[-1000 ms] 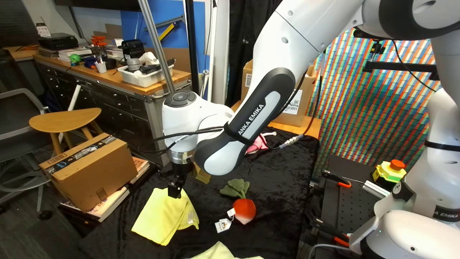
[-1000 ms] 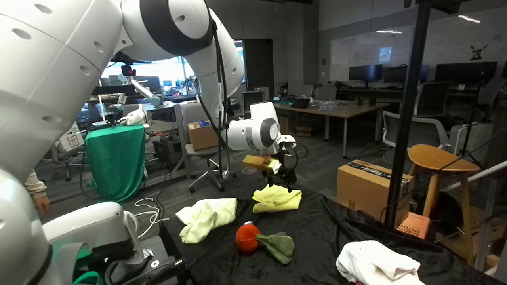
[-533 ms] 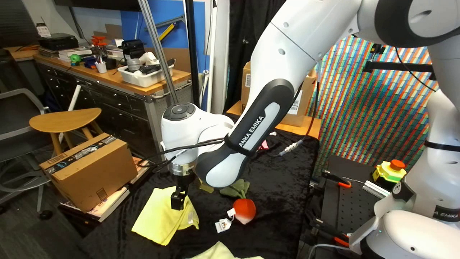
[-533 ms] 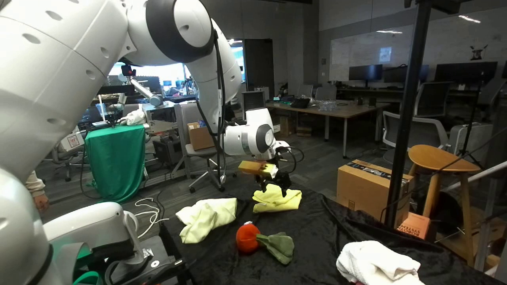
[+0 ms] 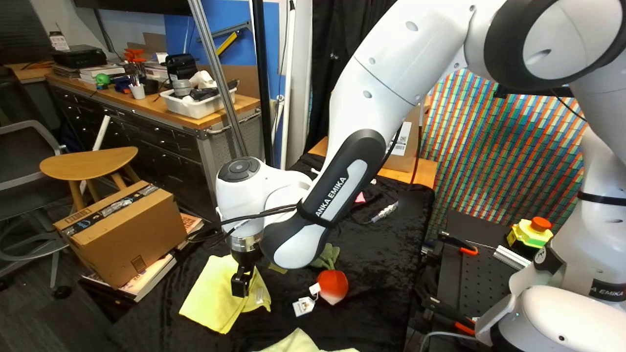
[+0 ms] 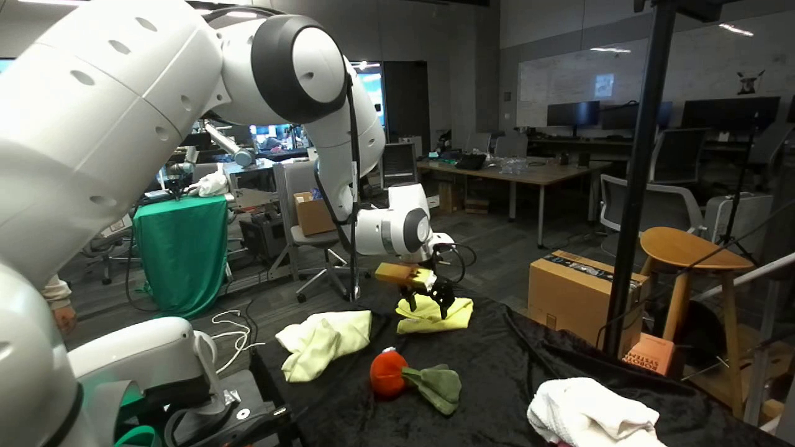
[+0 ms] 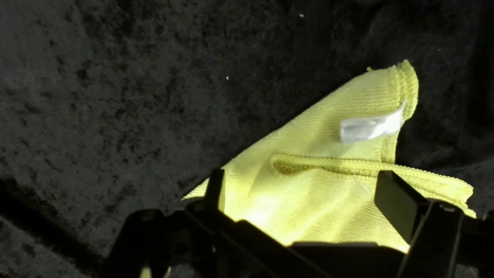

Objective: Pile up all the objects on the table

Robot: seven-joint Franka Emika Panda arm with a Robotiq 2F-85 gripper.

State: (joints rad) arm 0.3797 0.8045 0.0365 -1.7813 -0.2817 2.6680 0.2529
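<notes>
Pincer [image 7: 301, 181] spread wide over yellow cloth [image 7: 308, 208]; red plush radish [image 6: 392, 374] near, both on black-topped table [image 6: 497, 372]

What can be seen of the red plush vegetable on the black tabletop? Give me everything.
The red plush vegetable looks like a stuffed radish: a rounded, fuzzy-looking red body fading to a pale tip, with floppy green leaves at the opposite end. Two white tags lie by the body, the larger one printed, though too small to read. It lies on its side on the black tabletop, clear of the gripper.
</notes>
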